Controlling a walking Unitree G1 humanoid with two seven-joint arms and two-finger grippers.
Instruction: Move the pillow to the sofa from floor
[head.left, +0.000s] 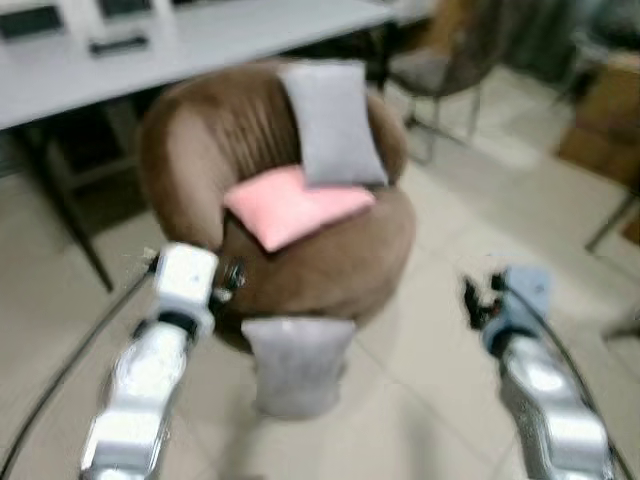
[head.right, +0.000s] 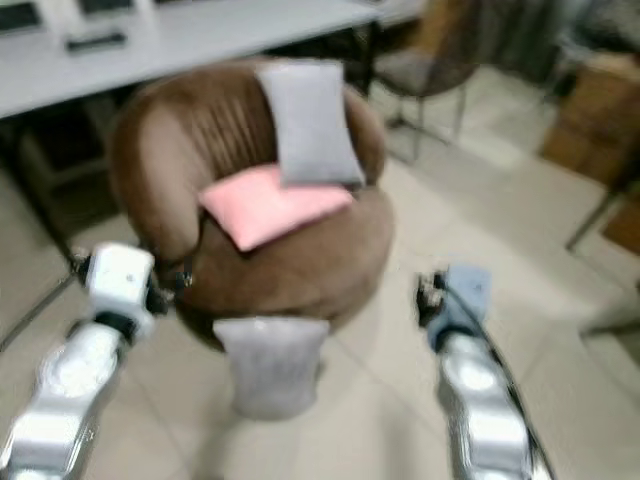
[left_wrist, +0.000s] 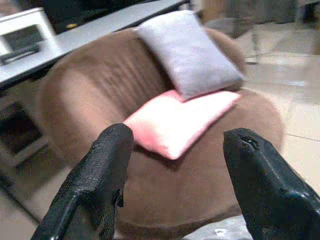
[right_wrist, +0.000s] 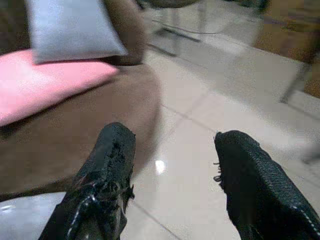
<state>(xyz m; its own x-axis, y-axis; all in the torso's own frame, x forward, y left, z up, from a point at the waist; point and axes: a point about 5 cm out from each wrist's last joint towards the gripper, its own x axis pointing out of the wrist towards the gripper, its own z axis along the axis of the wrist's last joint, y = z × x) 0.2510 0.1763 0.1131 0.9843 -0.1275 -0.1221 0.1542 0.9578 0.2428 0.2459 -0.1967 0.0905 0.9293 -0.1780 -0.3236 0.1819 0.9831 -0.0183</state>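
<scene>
In front of me is the sofa (head.left: 300, 250); one pillow (head.left: 298, 364) stands on the floor (head.left: 440, 400), leaning against the sofa's front; a second pillow (head.left: 296, 206) lies flat on the seat; a third pillow (head.left: 333, 122) leans on the backrest behind it; the table (head.left: 200, 45) is behind the sofa; a chair (head.left: 440, 70) stands to the right of the sofa, further back; my left gripper (left_wrist: 175, 185) and right gripper (right_wrist: 172, 185) are either side of the floor pillow, both with fingers apart.

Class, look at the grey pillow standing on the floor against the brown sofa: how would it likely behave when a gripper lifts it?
The grey floor pillow looks plump and soft, so it would probably sag and fold when pinched. It likely weighs little. Standing on edge against the sofa, it may topple if nudged.
</scene>
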